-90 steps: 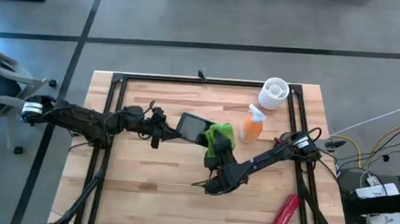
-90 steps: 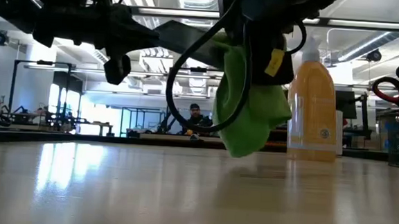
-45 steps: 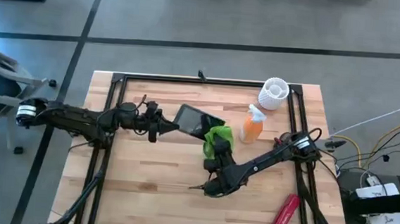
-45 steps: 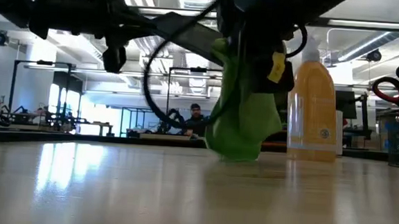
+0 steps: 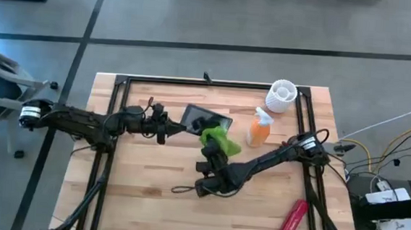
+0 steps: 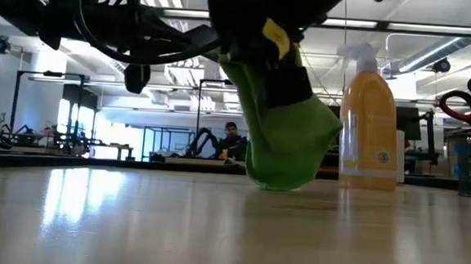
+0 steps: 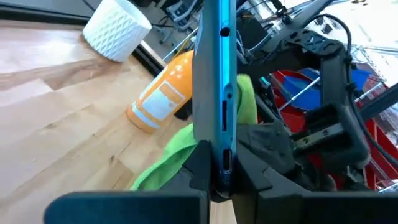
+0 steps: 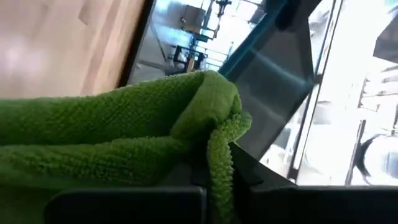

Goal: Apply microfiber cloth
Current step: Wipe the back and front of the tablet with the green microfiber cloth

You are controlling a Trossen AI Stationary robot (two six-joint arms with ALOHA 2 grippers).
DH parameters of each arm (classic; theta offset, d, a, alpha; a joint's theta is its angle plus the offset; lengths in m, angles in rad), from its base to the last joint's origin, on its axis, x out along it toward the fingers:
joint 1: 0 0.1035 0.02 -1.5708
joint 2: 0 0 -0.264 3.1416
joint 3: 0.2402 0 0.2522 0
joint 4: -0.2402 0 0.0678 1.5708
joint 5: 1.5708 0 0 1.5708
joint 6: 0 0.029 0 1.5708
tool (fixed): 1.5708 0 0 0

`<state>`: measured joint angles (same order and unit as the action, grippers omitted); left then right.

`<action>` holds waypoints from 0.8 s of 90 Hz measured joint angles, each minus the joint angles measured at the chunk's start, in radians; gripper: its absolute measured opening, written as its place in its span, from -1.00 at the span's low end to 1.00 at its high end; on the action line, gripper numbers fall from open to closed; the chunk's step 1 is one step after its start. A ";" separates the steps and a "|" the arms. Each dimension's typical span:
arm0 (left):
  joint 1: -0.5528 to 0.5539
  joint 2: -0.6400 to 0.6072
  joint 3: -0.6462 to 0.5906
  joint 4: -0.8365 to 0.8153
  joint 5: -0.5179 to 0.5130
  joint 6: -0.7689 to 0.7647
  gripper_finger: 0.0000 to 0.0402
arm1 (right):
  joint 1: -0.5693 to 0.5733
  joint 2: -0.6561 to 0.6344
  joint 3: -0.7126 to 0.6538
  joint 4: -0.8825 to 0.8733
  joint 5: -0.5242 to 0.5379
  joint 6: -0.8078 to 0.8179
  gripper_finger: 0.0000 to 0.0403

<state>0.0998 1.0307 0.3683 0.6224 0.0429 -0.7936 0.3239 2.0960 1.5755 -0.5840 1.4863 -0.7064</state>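
Right gripper (image 5: 211,146) clamped on bunched lime-green microfiber cloth (image 5: 216,138), cloth pressed against dark flat rectangular device (image 5: 204,119), device pinched edge-on in left gripper (image 5: 178,125), translucent orange spray bottle (image 5: 259,129) nearby

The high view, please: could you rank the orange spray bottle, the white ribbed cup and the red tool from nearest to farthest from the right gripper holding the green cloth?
From the right gripper, shut on the microfiber cloth:
1. Orange spray bottle, just to its right.
2. White ribbed cup, at the table's far right corner.
3. Red tool, at the near right edge.
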 joint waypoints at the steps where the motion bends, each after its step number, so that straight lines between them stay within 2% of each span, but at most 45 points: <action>1: 0.000 0.000 0.000 0.000 0.000 -0.001 -0.95 | -0.004 0.000 0.002 0.000 0.008 -0.003 -1.00; 12: 0.000 -0.006 0.000 -0.007 0.000 -0.003 -0.95 | -0.055 -0.016 0.007 -0.007 0.058 -0.008 -1.00; 21: 0.000 -0.016 0.000 -0.009 0.007 0.014 -0.95 | -0.077 -0.048 0.007 -0.059 0.061 0.056 -1.00; 56: 0.000 -0.104 -0.002 -0.043 0.048 0.044 -0.95 | -0.080 -0.112 0.005 -0.427 0.071 0.522 -1.00; 72: -0.001 -0.164 -0.002 -0.105 0.048 0.045 -0.95 | -0.080 -0.112 -0.020 -0.492 0.073 0.666 -1.00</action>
<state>0.0988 0.8664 0.3660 0.5172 0.0907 -0.7482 0.2443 1.9839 1.5559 -1.0760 1.5592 -0.0408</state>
